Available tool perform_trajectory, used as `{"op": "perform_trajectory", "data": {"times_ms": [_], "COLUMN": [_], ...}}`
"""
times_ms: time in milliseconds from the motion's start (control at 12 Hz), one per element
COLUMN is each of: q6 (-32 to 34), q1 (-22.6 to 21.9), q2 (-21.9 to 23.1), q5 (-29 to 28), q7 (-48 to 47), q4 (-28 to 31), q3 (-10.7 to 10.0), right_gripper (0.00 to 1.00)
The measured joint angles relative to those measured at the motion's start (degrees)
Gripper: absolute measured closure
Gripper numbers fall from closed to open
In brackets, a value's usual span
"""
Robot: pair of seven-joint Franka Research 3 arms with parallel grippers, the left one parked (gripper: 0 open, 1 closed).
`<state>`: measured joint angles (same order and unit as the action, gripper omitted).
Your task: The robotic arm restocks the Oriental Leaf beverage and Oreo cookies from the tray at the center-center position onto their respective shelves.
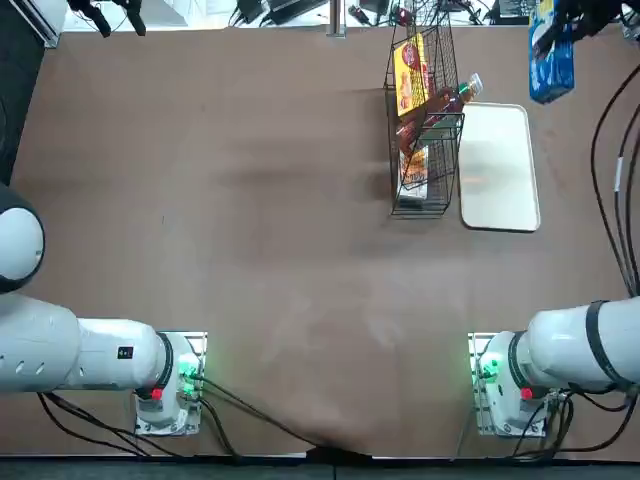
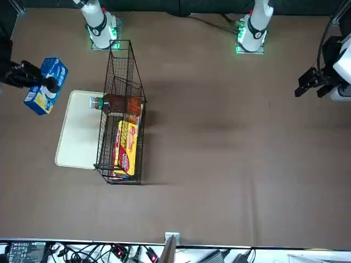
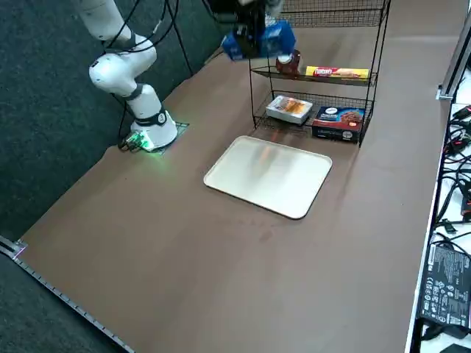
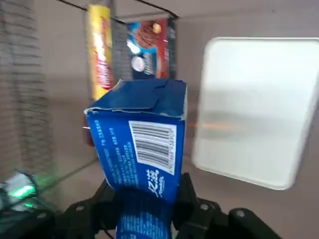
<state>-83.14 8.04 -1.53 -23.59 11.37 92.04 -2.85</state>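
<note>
My right gripper (image 4: 144,196) is shut on the blue Oreo cookies packet (image 4: 142,149) and holds it in the air. The packet (image 1: 551,55) hangs beyond the tray's far end, off to the side of the shelves; from the front it (image 2: 45,85) shows left of the rack, and from the right side it (image 3: 259,40) is level with an upper tier. The cream tray (image 1: 497,165) lies bare beside the black wire shelves (image 1: 424,120). The Oriental Leaf beverage bottle (image 2: 116,103) lies on a tier with its white cap poking out toward the tray.
On the shelves are a yellow-and-red packet (image 2: 126,148), a white-and-orange packet (image 3: 288,108) and a dark box with a biscuit picture (image 3: 337,121). Black cables (image 1: 612,160) hang along the right arm. Open brown tabletop (image 1: 220,200) spreads right of the rack.
</note>
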Motion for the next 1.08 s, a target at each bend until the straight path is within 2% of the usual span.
{"op": "perform_trajectory", "data": {"times_ms": [333,667,1083], "q6": [4.0,4.6,3.4], "q1": [-0.8,-5.1,-10.9], "q2": [0.6,0.6,-0.7], "q5": [-7.8,-10.1,-12.5], "q7": [-8.5,-14.7,-16.2], "q4": [-5.7,-7.5,-7.5], "q3": [0.4,0.7,0.8], "right_gripper": [0.48,0.48,0.48]}}
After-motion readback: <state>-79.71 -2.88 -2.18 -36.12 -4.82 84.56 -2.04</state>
